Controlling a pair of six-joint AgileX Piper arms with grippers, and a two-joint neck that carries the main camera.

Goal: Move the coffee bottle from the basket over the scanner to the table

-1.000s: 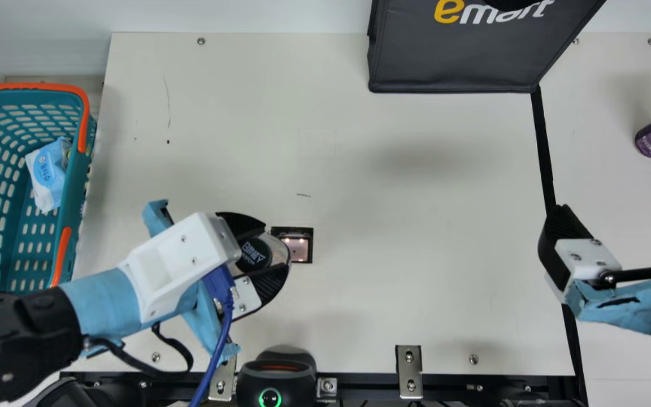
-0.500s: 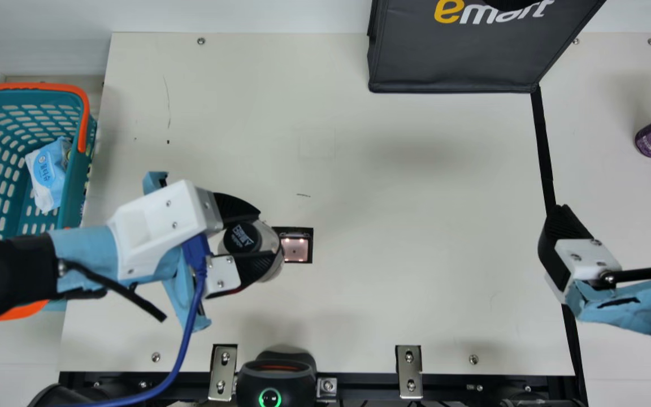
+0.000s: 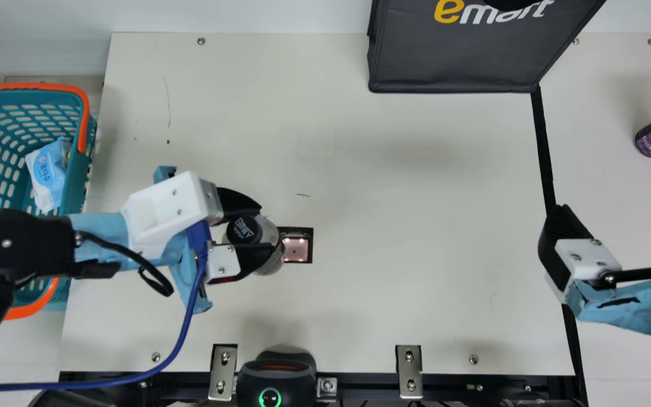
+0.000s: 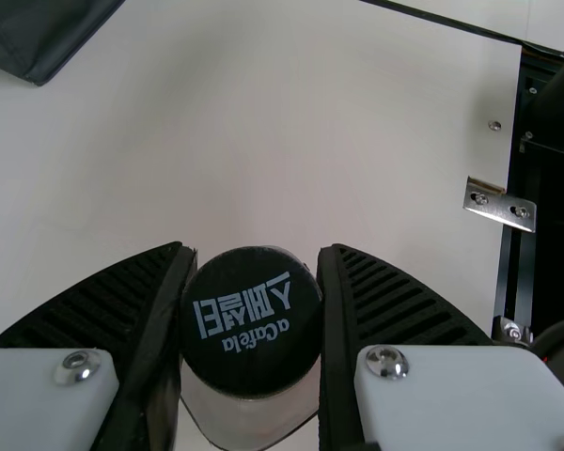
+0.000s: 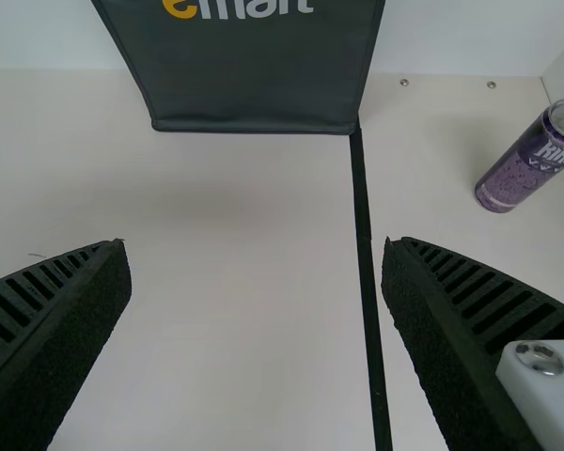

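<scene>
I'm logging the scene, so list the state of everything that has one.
Coffee bottle: capped, held.
Left tool: closed on the bottle.
Right tool: open, empty.
Scanner window: lit.
Black device: green ring lit.
Basket: holding a packet.
Blue packet: lying in the basket.
Purple can: upright.
</scene>
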